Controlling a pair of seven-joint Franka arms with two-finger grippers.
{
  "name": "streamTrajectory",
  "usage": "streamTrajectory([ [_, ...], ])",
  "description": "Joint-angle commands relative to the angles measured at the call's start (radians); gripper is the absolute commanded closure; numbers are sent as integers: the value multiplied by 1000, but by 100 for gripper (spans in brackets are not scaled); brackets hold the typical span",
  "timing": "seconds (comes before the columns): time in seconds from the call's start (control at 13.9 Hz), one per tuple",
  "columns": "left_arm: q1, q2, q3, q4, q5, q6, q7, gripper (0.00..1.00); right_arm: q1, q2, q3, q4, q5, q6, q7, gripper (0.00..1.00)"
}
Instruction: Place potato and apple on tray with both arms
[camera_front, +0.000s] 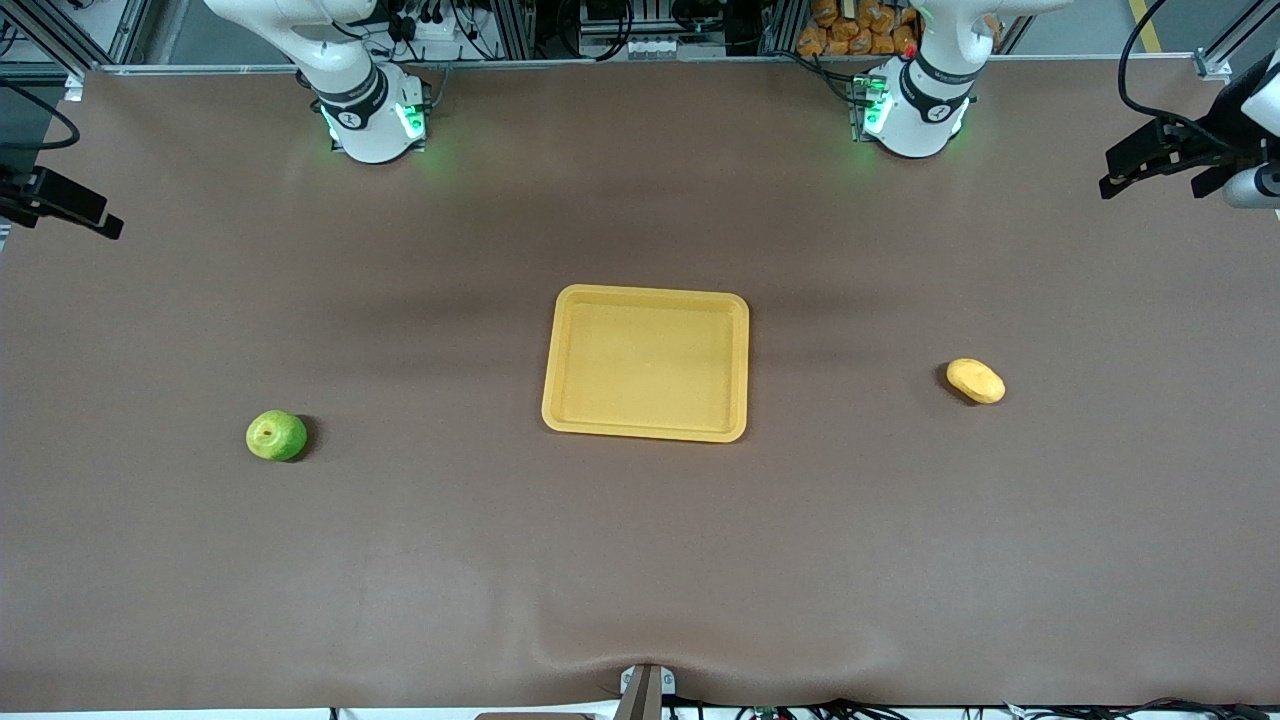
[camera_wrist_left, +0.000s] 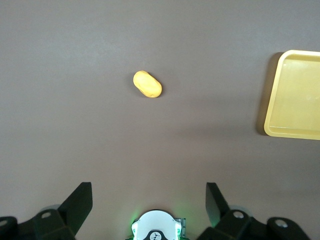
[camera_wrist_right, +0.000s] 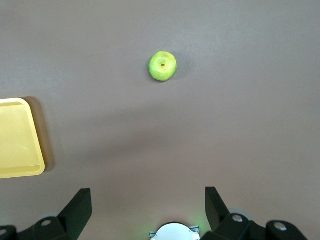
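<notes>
A yellow-orange tray (camera_front: 645, 292) lies at the table's middle with nothing on it. The green apple (camera_front: 276, 435) rests on the table toward the right arm's end, a little nearer the front camera than the tray. The tan potato (camera_front: 975, 380) lies toward the left arm's end. In the left wrist view my left gripper (camera_wrist_left: 149, 186) hangs open and holds nothing, high over the table near its own base, with the potato (camera_wrist_left: 147, 84) and the tray's (camera_wrist_left: 295, 131) corner below. My right gripper (camera_wrist_right: 148, 190) is open too, high above the apple (camera_wrist_right: 162, 65) and the tray (camera_wrist_right: 20, 172). Both grippers show in the front view.
The two arm bases (camera_front: 375, 120) (camera_front: 915, 110) glow green along the table's edge farthest from the front camera. My black grippers jut in at both ends of the table. Brown tabletop (camera_front: 640, 560) surrounds the tray.
</notes>
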Motion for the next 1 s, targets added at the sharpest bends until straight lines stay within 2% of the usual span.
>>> streamTrajectory([
  [0.0,-1,13,-6,28,20,-38,-4,0,-10,4,7,12,-1,-14,2,0],
  [0.43,2,19,-4,22,20,-37,-9,0,-64,8,6,12,13,-14,4,0],
  [0.93,2,90,-1,11,22,-22,-15,0,-62,8,7,10,13,-14,8,0],
])
